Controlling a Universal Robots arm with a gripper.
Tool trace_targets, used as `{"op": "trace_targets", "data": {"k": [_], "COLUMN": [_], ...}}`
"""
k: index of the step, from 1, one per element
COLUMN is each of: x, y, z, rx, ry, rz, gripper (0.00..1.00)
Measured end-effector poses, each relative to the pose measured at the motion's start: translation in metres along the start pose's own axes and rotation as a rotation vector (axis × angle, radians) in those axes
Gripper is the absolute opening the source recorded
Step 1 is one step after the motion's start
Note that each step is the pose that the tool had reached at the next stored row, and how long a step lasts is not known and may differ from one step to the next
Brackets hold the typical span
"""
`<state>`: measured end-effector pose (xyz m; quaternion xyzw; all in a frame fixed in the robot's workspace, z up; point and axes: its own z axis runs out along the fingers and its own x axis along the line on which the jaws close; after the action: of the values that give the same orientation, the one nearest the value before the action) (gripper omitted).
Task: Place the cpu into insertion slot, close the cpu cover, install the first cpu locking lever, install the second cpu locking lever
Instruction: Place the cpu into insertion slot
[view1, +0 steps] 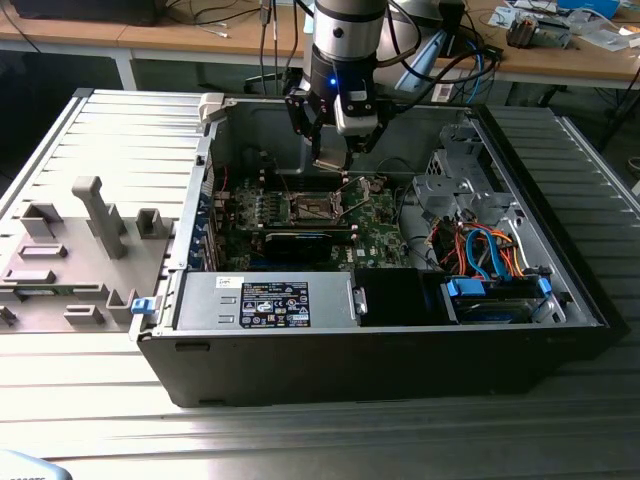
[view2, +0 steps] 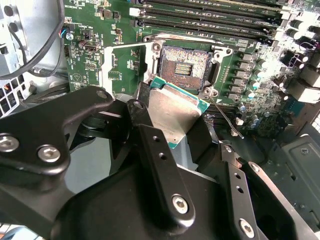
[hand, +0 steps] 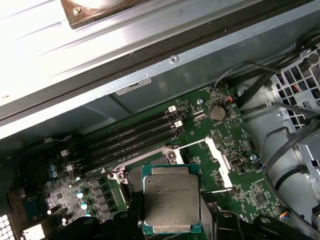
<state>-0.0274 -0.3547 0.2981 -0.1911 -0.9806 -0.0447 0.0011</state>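
Note:
My gripper (view2: 175, 122) is shut on the cpu (view2: 172, 110), a flat square chip with a grey metal top and a green edge, pinched by its sides between the two black fingers (view2: 150, 150). In the first wrist view the cpu (hand: 171, 200) hangs just above and partly in front of the insertion slot (hand: 131, 176). The insertion slot (view2: 186, 62) lies bare, its dark pin field showing inside a silvery rim. The cpu cover (view2: 111, 67) stands swung open beside it. A thin wire locking lever (view2: 225, 117) sticks up free. In the exterior view the gripper (view1: 330, 158) hovers over the slot (view1: 318, 208).
Black memory slots (hand: 135, 132) run alongside the socket. A power supply (view1: 265, 300) fills the case front, with a drive cage and coloured cables (view1: 480, 250) at the exterior view's right. The case walls (view1: 205, 190) enclose the board. A grey fixture tray (view1: 70, 260) lies outside.

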Motion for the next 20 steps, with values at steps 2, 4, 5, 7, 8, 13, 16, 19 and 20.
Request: {"op": "trace_targets", "data": {"k": [2,4,5,7,8,13,16,19,20], "x": [0.0,0.0,0.0,0.0,0.0,0.0,0.0,0.0,0.0], "y": [0.0,0.0,0.0,0.0,0.0,0.0,0.0,0.0,0.0], "z": [0.0,0.0001,0.0001,0.0001,0.0001,0.0001,0.0002,0.0002,0.0002], "rx": [0.0,-0.0001,-0.0001,-0.0002,-0.0001,-0.0002,-0.0003,-0.0004,-0.0004], "ry": [-0.0002,-0.0004,-0.0004,-0.0006,-0.0007,-0.0011,-0.0015,-0.0017,-0.0019], "rz": [0.002,0.004,0.005,0.007,0.008,0.013,0.016,0.02,0.021], "gripper": [0.55,0.55,0.55,0.55,0.55,0.55,0.55,0.55,0.55]}}
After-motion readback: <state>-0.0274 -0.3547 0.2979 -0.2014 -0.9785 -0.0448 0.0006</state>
